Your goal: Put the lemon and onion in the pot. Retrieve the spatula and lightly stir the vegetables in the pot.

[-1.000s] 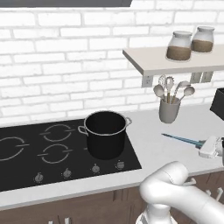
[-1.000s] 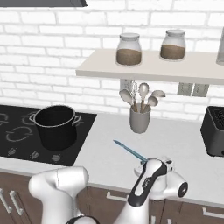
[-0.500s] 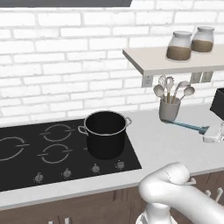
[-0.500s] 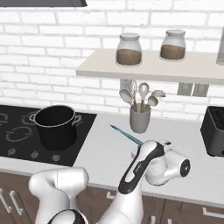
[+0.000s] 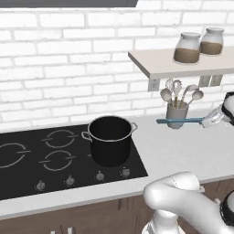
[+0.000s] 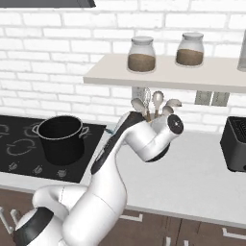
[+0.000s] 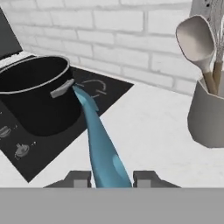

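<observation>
Currently observed, largest item first:
Hob: black glass cooktop (image 5: 27,160), set in the white counter (image 5: 183,151).
Pot: deep black pot (image 5: 110,139) with silvery rim, standing at the hob's 3 o'clock edge; contents not visible.
Utensil cup: grey cup (image 5: 177,116) of cooking utensils, at the pot's 3 o'clock, well apart.
Spatula: slim teal spatula (image 5: 179,121), held level above the counter, crossing before the cup, free end pointing to 9 o'clock toward the pot.
Gripper: gripper (image 7: 111,178) pinching the spatula (image 7: 101,146) at its wide end.
Handling: judged light, stiff, smooth; an end grip lets it swing, so a firm pinch is advised.
</observation>
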